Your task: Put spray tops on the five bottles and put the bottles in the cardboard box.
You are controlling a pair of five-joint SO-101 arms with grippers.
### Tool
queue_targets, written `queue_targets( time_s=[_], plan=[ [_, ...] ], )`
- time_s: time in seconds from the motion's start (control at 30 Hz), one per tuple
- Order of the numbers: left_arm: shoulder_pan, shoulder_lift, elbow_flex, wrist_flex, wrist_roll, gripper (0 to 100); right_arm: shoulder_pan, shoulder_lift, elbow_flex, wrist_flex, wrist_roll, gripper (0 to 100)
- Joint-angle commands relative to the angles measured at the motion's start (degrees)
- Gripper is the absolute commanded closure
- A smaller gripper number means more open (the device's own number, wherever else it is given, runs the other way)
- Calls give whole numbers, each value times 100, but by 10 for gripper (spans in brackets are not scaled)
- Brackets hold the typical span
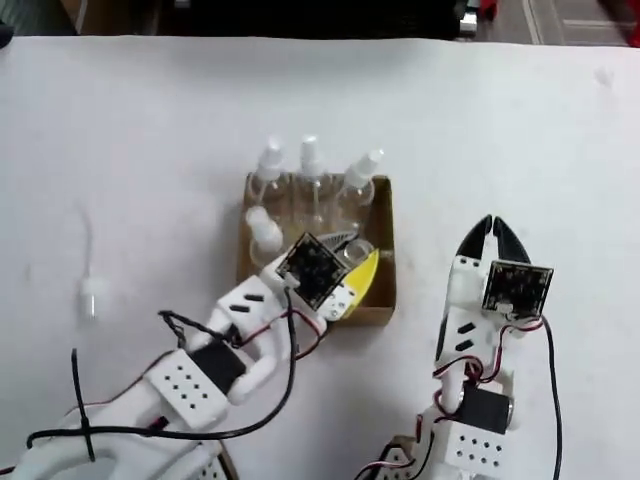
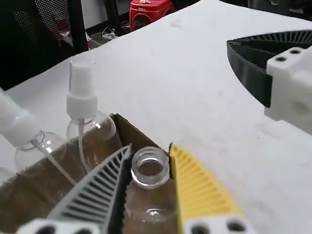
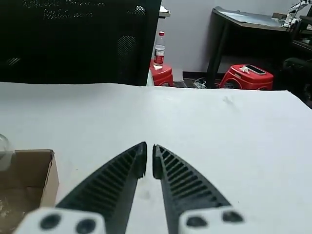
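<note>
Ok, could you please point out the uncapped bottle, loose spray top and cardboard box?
uncapped bottle [image 2: 150,183], left wrist view, neck rim.
loose spray top [image 1: 92,296], high view, white head.
cardboard box [image 1: 386,215], high view, right wall.

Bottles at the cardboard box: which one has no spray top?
The bottle held by the left gripper: its neck is open, while the other bottles wear white spray tops.

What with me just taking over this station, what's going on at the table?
The left gripper is shut on the neck of an uncapped bottle at the cardboard box. Four capped bottles stand in the box with spray tops on. One loose spray top lies on the table, off to the box's side. The right gripper is shut and empty, beside the box.
</note>
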Motion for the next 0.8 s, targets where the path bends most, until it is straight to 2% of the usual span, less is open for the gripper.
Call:
queue_targets(
  time_s=[0.0, 0.4, 0.63, 0.77],
  plan=[
    [13, -145, -360, 229, 273, 976, -4, 48, 62, -57, 62, 981],
    [13, -57, -360, 237, 378, 976, -22, 48, 62, -4, 70, 981],
    [75, 1490, -949, 211, 378, 977, -13, 48, 62, 40, 70, 981],
    [127, 1640, -1002, 105, 352, 977, -13, 48, 62, 40, 70, 981]
  ],
)
